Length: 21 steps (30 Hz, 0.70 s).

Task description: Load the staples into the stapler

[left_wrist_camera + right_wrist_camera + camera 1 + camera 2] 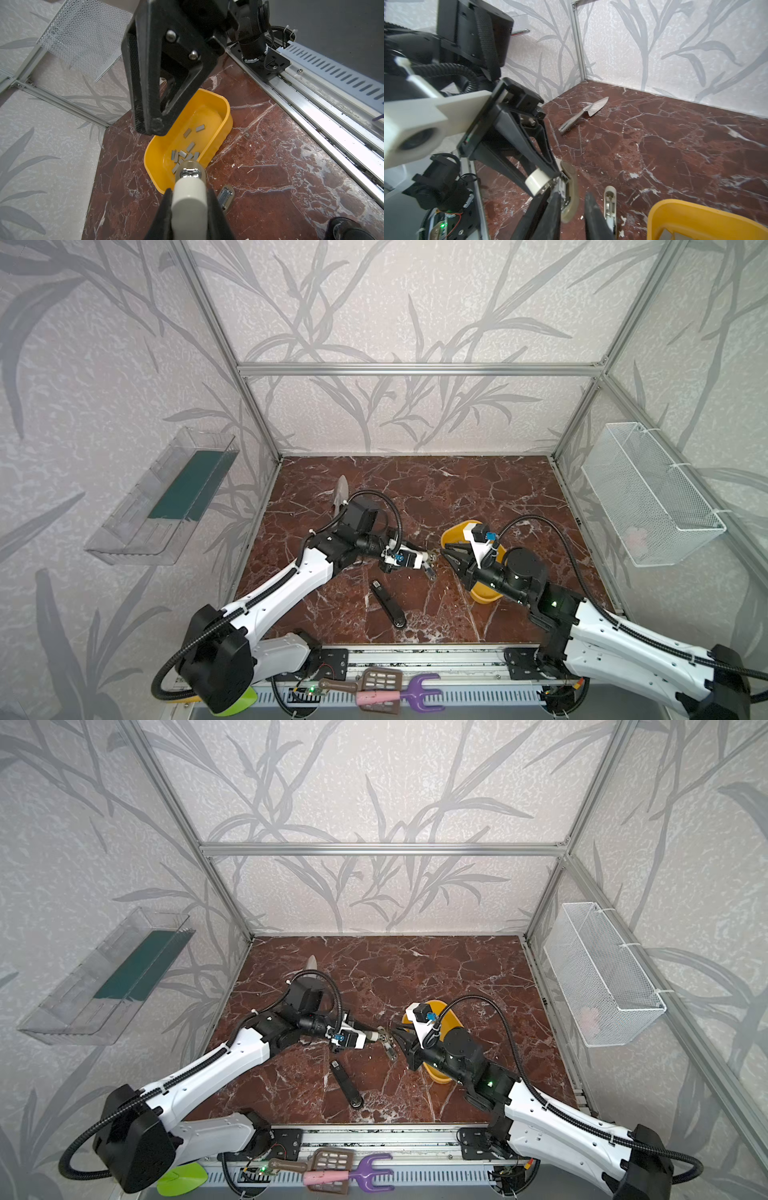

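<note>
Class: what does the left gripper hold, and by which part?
A cream-white oblong block with a silvery metal end, pinched by the left gripper across its cream body; the metal end pokes out.

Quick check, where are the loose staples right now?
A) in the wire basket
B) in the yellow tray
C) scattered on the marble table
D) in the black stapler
B: the left wrist view shows the grey staples lying on the floor of the yellow tray, while the black stapler lies apart from it on the table in both top views.
</note>
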Tool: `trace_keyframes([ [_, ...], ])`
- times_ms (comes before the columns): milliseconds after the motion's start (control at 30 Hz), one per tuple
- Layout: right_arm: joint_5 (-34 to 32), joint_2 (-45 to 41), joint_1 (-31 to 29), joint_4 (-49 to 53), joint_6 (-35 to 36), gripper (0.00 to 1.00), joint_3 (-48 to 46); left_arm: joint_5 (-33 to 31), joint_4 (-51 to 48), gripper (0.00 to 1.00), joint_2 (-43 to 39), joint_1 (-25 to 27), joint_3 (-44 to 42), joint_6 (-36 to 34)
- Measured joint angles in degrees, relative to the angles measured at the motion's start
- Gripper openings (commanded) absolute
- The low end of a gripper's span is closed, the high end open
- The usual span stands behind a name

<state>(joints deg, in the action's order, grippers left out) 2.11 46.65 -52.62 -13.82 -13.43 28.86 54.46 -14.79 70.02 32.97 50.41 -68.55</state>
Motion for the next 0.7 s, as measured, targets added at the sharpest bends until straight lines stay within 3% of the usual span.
trace_keyframes([
  [267,4.2,7.8,-0.6,0.0,0.0,0.16,1.8,0.7,-0.3,0.0,0.4,0.5,0.0,0.0],
  [533,2.4,12.8,-0.6,0.2,-0.5,0.13,4.6,-1.5,-0.9,0.0,0.4,-0.5,0.0,1.7],
  [700,0.0,15.6,-0.5,0.7,-0.8,0.12,5.4,-2.0,2.8,0.0,-1.3,-1.6,-2.1,7.0],
])
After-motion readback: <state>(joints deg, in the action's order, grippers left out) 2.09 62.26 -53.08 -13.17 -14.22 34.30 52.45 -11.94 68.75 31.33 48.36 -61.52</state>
